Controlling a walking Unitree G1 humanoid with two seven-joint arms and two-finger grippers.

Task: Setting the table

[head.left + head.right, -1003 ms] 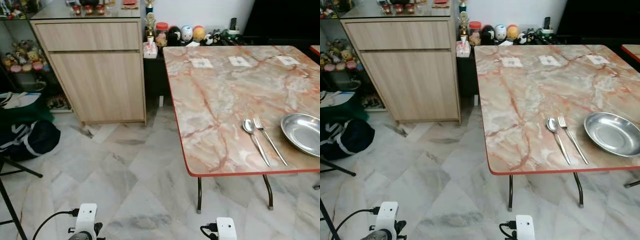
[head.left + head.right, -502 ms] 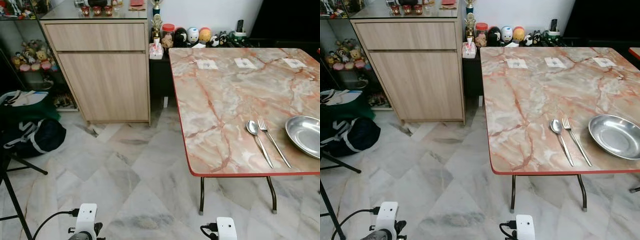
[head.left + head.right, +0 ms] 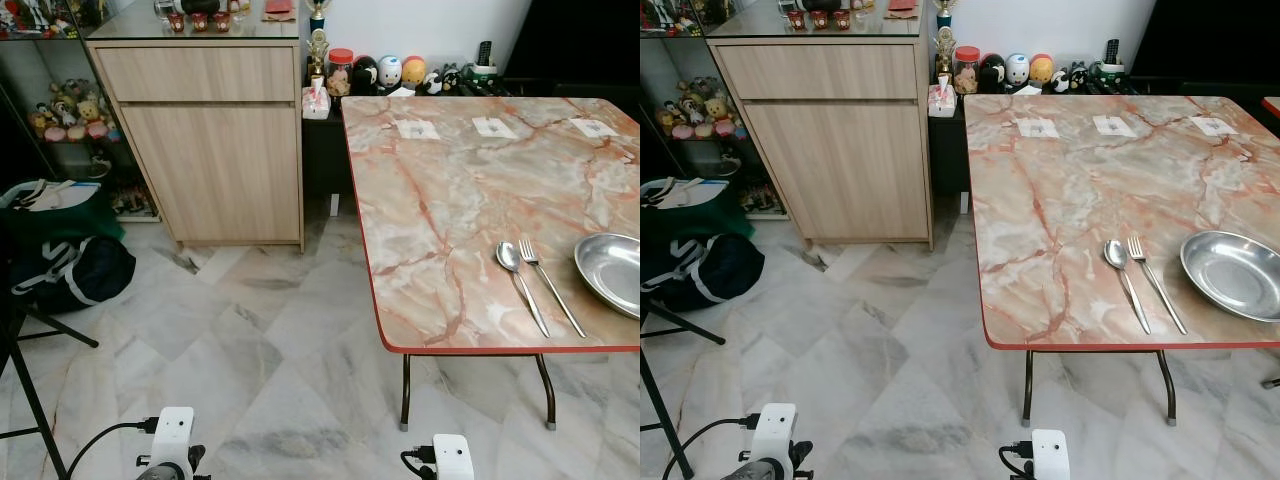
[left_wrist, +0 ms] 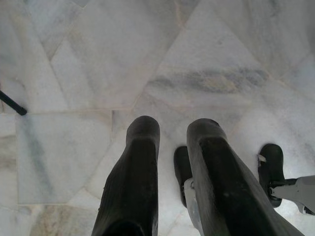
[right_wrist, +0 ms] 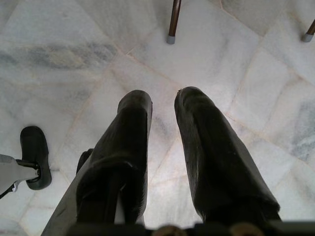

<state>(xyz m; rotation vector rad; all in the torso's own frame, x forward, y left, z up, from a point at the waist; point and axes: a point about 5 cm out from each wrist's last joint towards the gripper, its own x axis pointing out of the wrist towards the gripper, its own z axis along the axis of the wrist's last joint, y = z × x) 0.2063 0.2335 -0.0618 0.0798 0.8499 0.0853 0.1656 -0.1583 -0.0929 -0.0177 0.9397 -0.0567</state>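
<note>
We see a shiny steel plate (image 3: 1235, 272) at the desk's (image 3: 1070, 200) near right edge, with a spoon (image 3: 1124, 277) and fork (image 3: 1154, 279) lying parallel just left of it. Desk is pink-veined marble with red trim; marble tile floor (image 3: 250, 340), wood cabinet (image 3: 215, 140) beyond. Left tool (image 4: 172, 137) and right tool (image 5: 162, 105) hang over the floor, fingers slightly apart, empty.

Steel plate (image 3: 612, 272) cut by the frame edge; small white table cards (image 3: 1037, 127) unreadable.
</note>
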